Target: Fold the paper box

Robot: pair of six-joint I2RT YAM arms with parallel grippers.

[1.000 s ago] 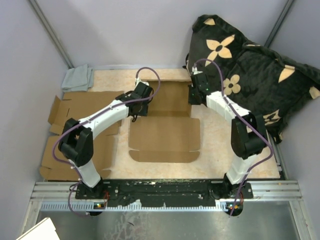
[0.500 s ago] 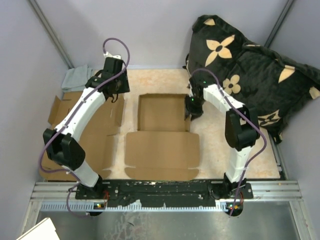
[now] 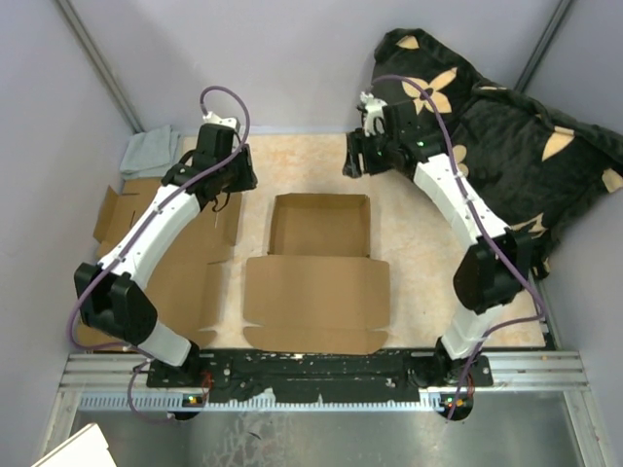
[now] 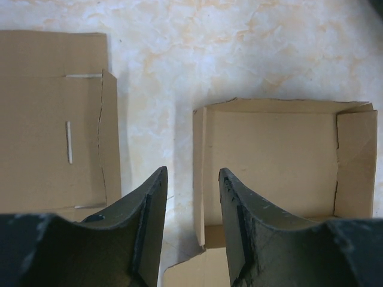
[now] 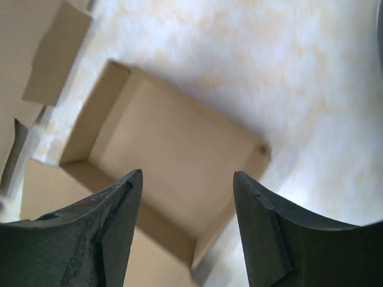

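Now the paper box (image 3: 319,226) sits at the middle of the table (image 3: 428,292) — its tray part has the walls raised, and its wide lid flap (image 3: 316,289) lies flat toward the near edge. The left gripper (image 4: 191,173) hovers just beyond the far-left corner of the box, fingers apart, pinching nothing. The right gripper (image 5: 187,173) hangs near the far-right corner of the box — fingers spread wide, also pinching nothing. Flat cardboard sheets (image 3: 146,224) lie along the table's left edge.
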